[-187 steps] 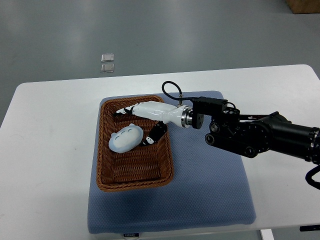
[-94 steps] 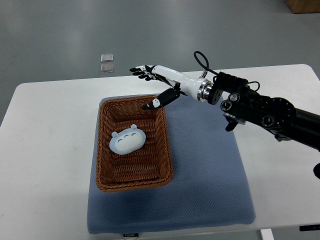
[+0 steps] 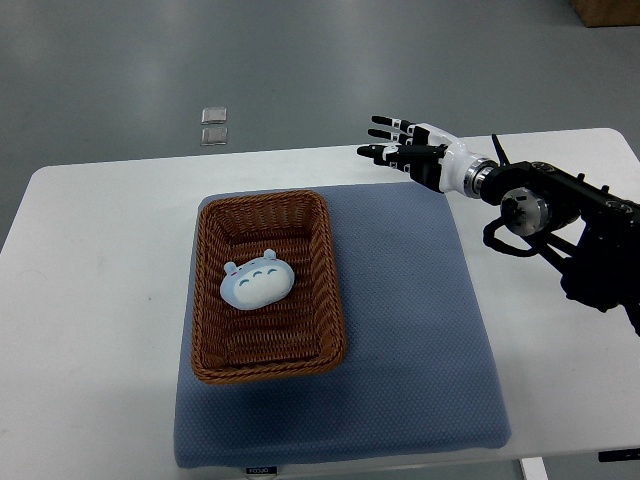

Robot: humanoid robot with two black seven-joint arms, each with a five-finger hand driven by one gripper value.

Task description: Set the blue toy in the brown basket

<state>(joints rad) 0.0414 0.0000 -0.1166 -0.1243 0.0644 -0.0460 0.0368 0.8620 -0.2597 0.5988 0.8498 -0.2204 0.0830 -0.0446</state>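
Right hand [image 3: 405, 150] now withdrawn w/ fingers spread, empty, well apart from blue toy [image 3: 256, 282] inside brown basket [image 3: 333, 300].

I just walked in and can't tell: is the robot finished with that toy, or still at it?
It looks done: the blue toy lies inside the brown basket on the blue mat. Nothing is in hand; the right hand is open, up past the mat's far edge. Nothing visibly remains.
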